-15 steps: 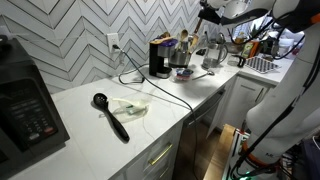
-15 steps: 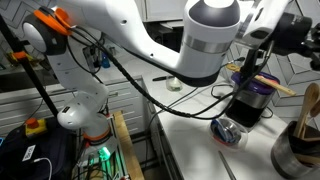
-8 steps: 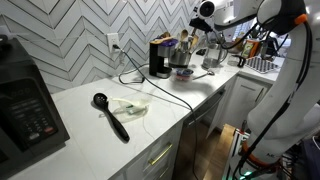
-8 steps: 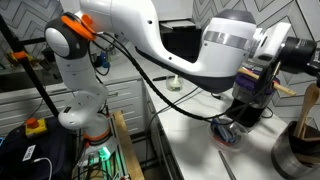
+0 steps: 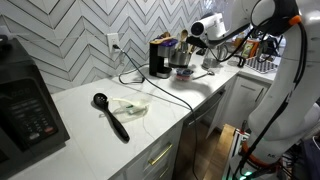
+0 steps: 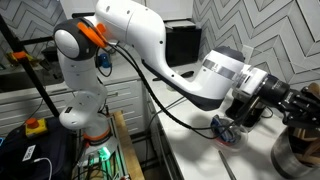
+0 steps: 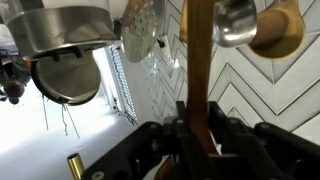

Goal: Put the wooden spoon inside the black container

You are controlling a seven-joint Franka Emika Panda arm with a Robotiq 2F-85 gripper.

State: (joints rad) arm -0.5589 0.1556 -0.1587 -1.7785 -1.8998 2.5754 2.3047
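Pincer: my pincer [image 7: 200,128] is closed narrow on the wooden spoon [image 7: 198,60], with 1 dark finger on each side of its handle in the wrist view.
Spoon: held over the far end of the table [image 5: 75,105]. Its handle runs off the top edge of the wrist view, so the bowl is cut off.
Black container: the black container [image 5: 159,58] stands upright near the table's back edge at the far end, just beside the silver bowl [image 5: 182,59]. It lies outside the wrist view.
Exterior views: in both, the spoon is too small or too covered by my arm to make out.
Ladle: the black ladle [image 5: 111,116] lies near the front edge, well apart.
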